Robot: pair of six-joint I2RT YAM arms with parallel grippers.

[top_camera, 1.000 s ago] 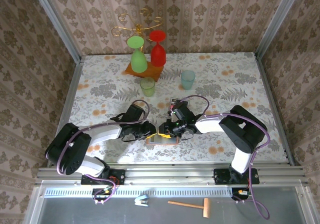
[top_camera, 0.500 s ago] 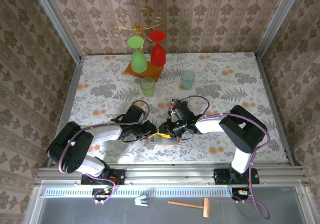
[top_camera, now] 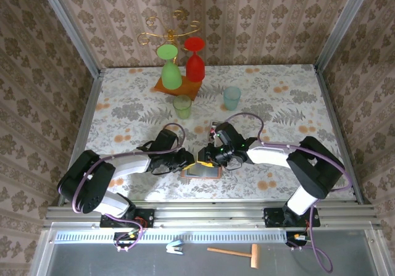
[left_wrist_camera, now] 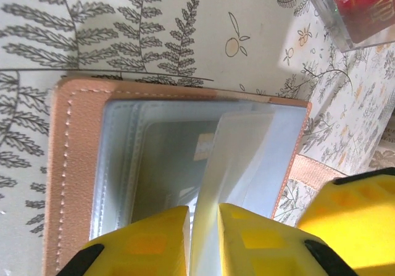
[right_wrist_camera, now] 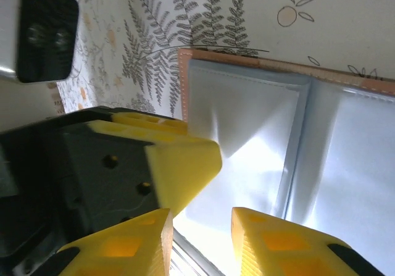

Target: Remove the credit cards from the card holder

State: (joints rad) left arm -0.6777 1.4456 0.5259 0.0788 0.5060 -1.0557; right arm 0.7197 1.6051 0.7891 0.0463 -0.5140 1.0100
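The card holder [top_camera: 201, 170] lies open near the table's front edge, with a tan rim [left_wrist_camera: 68, 165] and grey-blue inside [right_wrist_camera: 345, 165]. My left gripper [top_camera: 191, 160] [left_wrist_camera: 203, 239] is shut on a pale clear sleeve [left_wrist_camera: 231, 158] that stands up from the holder's inside. My right gripper [top_camera: 207, 159] [right_wrist_camera: 200, 239] hovers open just over the holder's inner pocket, its fingers close beside the left gripper's yellow fingertip [right_wrist_camera: 182, 155]. A clear plastic box with something red in it lies on the cloth beyond the holder, cut off by the frame edge in the left wrist view.
Behind the holder stand a green cup [top_camera: 182, 106] and a teal cup [top_camera: 231, 97]. Farther back, a wooden stand base [top_camera: 178, 89] carries a green glass [top_camera: 170, 69] and a red glass [top_camera: 195, 60] under a gold rack.
The right arm's elbow has swung out to the right and lower, while its gripper stays at the holder. The left arm has barely moved.
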